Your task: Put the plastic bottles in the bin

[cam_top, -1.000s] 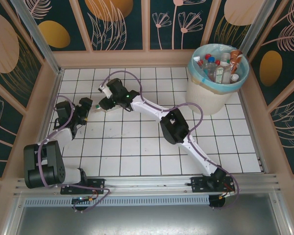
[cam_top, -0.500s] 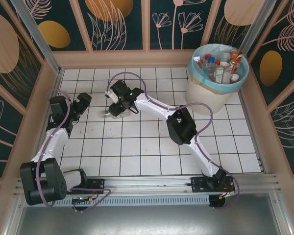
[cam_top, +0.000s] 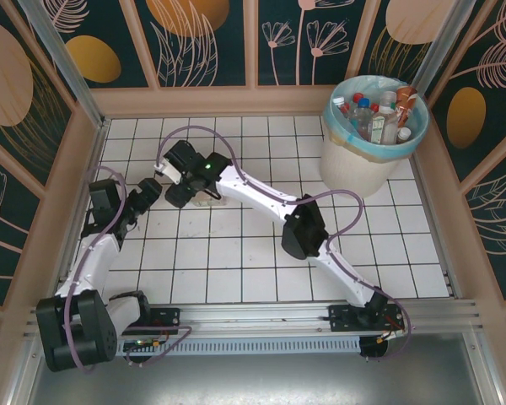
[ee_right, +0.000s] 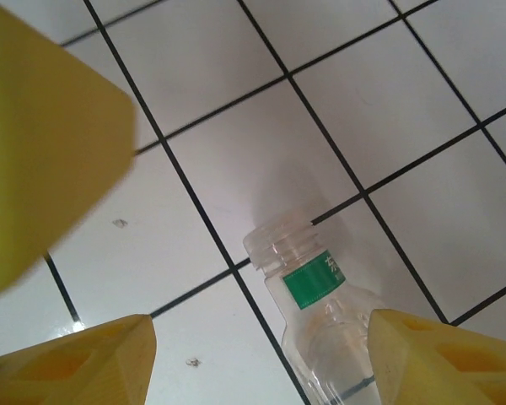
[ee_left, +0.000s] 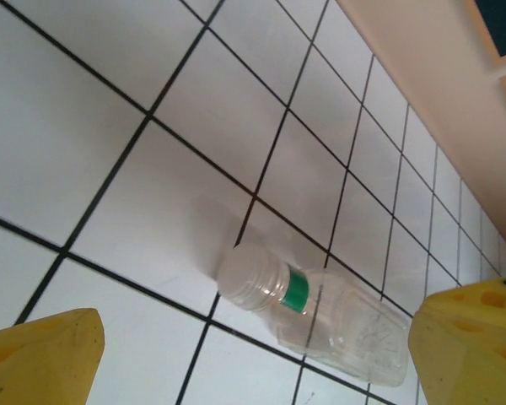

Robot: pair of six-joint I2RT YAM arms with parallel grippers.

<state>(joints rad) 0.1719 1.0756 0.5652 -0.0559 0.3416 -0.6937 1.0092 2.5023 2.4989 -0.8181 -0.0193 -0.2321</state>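
A small clear plastic bottle with a green neck band (ee_left: 320,321) (see-through, with a pale screw top) lies on its side on the white tiled table with black grid lines (cam_top: 228,270), toward the far left. The left gripper (ee_left: 253,363) hovers near it, yellow fingers spread wide, holding nothing. The right gripper (ee_right: 261,363) hangs over the bottle with its fingers apart on either side, not closed on it. The round cream-white bin with a light blue bag liner (cam_top: 354,173) stands in the far right corner, well apart, with many plastic bottles (cam_top: 379,114) inside.

Open tile (cam_top: 228,261) around lying bottle (ee_left: 320,316); right arm (cam_top: 253,192) crosses middle; bin (cam_top: 354,169) blocks far-right corner.
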